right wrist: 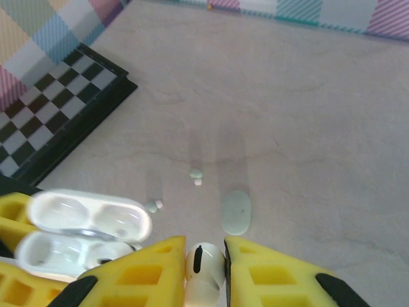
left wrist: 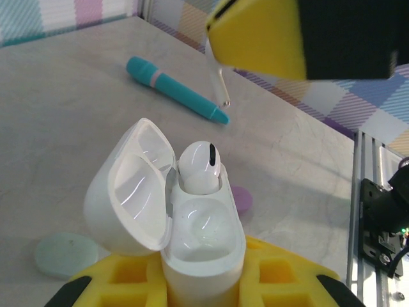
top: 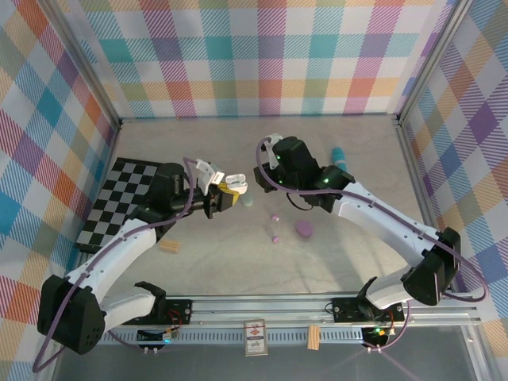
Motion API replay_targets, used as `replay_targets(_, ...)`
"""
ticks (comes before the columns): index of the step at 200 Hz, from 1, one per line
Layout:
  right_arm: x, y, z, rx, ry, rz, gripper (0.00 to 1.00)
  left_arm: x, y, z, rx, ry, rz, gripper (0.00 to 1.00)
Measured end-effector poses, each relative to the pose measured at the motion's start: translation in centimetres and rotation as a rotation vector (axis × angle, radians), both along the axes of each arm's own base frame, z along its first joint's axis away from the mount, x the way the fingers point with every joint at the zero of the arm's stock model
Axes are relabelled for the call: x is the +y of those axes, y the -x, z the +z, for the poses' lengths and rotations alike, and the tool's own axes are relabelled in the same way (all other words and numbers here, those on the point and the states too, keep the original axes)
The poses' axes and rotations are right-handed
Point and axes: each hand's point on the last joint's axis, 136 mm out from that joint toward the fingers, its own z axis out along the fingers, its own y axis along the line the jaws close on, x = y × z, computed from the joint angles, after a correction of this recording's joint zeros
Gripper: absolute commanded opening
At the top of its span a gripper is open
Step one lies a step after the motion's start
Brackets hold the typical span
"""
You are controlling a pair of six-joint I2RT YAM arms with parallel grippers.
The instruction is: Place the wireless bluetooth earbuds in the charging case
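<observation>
My left gripper [left wrist: 203, 281] [top: 225, 196] is shut on a white charging case [left wrist: 192, 256] [top: 235, 184], held upright above the table with its lid [left wrist: 131, 185] swung open. One white earbud [left wrist: 201, 167] sits in the far slot; the near slot is bare. My right gripper [right wrist: 204, 256] [top: 266, 169] is shut on a second white earbud [right wrist: 204, 268]. It hovers just above and right of the case [right wrist: 70, 246], and that earbud's stem [left wrist: 221, 83] hangs below a yellow finger [left wrist: 255, 35]. Tiny pink buds [top: 276, 216] [top: 275, 237] and greenish buds [right wrist: 196, 174] [right wrist: 153, 205] lie on the table.
A pale green pebble case [right wrist: 236, 211] [left wrist: 64, 252] and a purple one [top: 303, 230] [left wrist: 241, 198] lie under the grippers. A teal cylinder [top: 341, 159] [left wrist: 176, 89] lies farther back right. A chessboard [top: 127, 198] [right wrist: 57, 121] covers the left, with a wooden block [top: 169, 246] near it.
</observation>
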Motion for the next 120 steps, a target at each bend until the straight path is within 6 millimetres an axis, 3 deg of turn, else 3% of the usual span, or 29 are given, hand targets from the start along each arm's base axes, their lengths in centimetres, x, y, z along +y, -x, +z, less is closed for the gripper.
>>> replay_targets(28,0.6,0.3,1.0,-0.014,-0.032,0.037,0.22,-0.9,0.1,-0.1,0.011,-0.003,-0.021,0.0)
replay_targets(120,2.0,1.5,1.1,0.024,-0.076,0.123,0.22,-2.0,0.1,0.4,0.028,0.019,-0.029,0.0)
